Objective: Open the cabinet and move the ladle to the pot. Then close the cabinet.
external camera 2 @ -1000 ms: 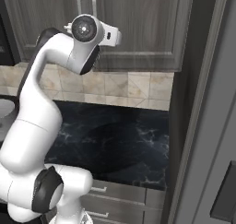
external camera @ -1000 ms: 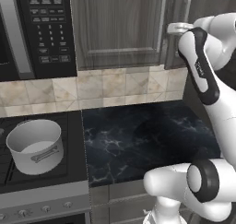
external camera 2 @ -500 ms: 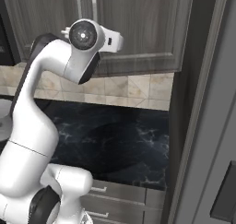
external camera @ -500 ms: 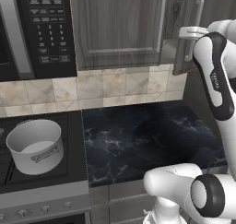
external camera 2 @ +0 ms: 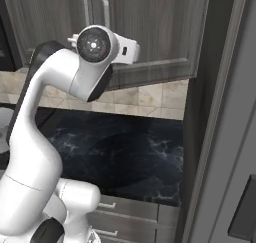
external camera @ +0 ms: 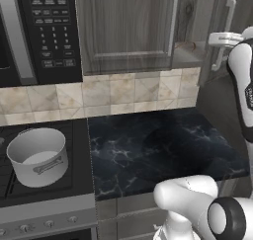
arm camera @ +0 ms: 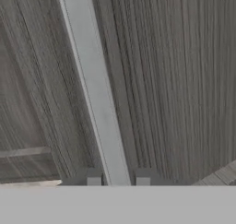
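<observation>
The cabinet's (external camera: 148, 31) right door (external camera: 210, 34) has swung further open — the gripper (arm camera: 118, 179) pulling its handle (arm camera: 94, 89) outward.

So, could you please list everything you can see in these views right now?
cabinet: one, grey-brown wood grain, on the wall; right door swung partly open
bar handles: two, silver, vertical on the doors
microwave: one, black, left of the cabinet
pot: one, light grey, on the stove at lower left
countertop: one, dark marbled, below the cabinet
tool: one, dark tips either side of the right door's handle
</observation>
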